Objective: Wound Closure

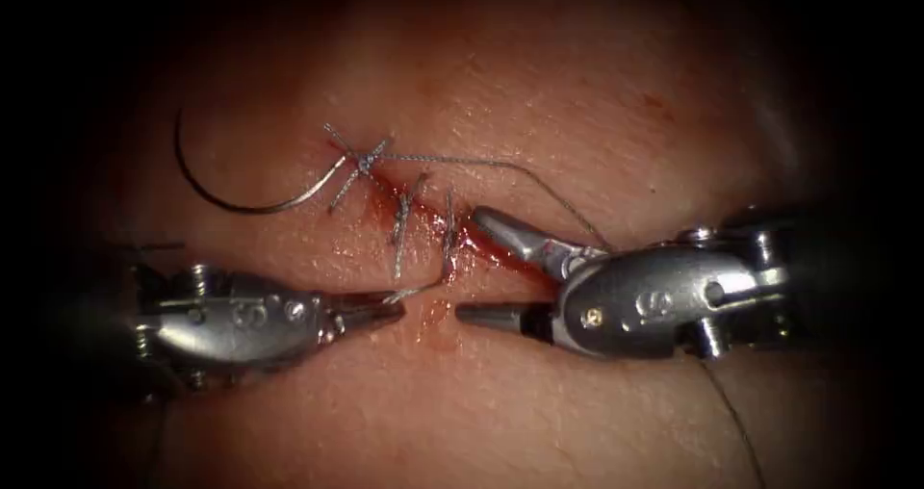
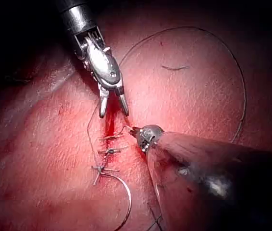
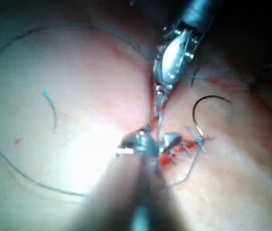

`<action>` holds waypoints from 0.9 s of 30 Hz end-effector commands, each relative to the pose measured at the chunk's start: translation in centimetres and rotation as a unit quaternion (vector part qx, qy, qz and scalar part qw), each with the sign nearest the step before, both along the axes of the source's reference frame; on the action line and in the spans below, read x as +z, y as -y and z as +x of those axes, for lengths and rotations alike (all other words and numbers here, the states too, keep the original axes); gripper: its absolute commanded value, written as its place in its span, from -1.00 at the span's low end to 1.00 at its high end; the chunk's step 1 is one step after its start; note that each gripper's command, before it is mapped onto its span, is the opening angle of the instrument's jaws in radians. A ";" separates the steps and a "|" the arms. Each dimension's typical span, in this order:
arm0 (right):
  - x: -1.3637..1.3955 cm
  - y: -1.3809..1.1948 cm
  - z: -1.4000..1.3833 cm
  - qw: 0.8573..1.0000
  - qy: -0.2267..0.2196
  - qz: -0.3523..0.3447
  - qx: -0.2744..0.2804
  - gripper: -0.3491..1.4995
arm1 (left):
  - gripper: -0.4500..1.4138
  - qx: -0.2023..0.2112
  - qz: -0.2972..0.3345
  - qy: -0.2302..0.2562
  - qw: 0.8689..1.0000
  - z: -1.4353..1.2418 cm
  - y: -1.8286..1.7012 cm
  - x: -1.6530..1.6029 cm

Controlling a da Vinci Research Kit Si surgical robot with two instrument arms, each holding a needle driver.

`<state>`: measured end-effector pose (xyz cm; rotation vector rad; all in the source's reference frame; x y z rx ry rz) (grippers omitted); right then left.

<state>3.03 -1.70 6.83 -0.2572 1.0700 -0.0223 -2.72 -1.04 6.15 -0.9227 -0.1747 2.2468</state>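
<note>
The cut runs slantwise across the tissue, wet with red fluid, with three stitches over its left part. The curved needle lies free on the tissue, left of the cut and outside it; it also shows as the needle and the needle. My left tool is shut on the thread coming out of the stitch nearest it. My right tool stands open astride the unstitched part of the cut and holds nothing. Its open jaws show as the right tool.
A long strand of thread leads from the knot to the right, under the right tool. A wide loop of thread lies on the tissue. A short cut end of thread lies loose nearby.
</note>
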 end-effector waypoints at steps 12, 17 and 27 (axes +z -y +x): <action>0.44 0.03 0.48 1.000 0.015 -0.012 -0.016 0.63 | -1.00 0.003 -0.001 0.000 1.000 -0.04 0.06 0.05; 0.53 0.04 0.67 0.999 0.022 -0.019 -0.023 0.63 | -1.00 0.002 -0.001 0.000 1.000 -0.04 0.08 0.03; 0.61 0.04 0.77 0.998 0.029 -0.035 -0.033 0.63 | -1.00 0.003 -0.001 0.000 1.000 -0.02 0.10 0.02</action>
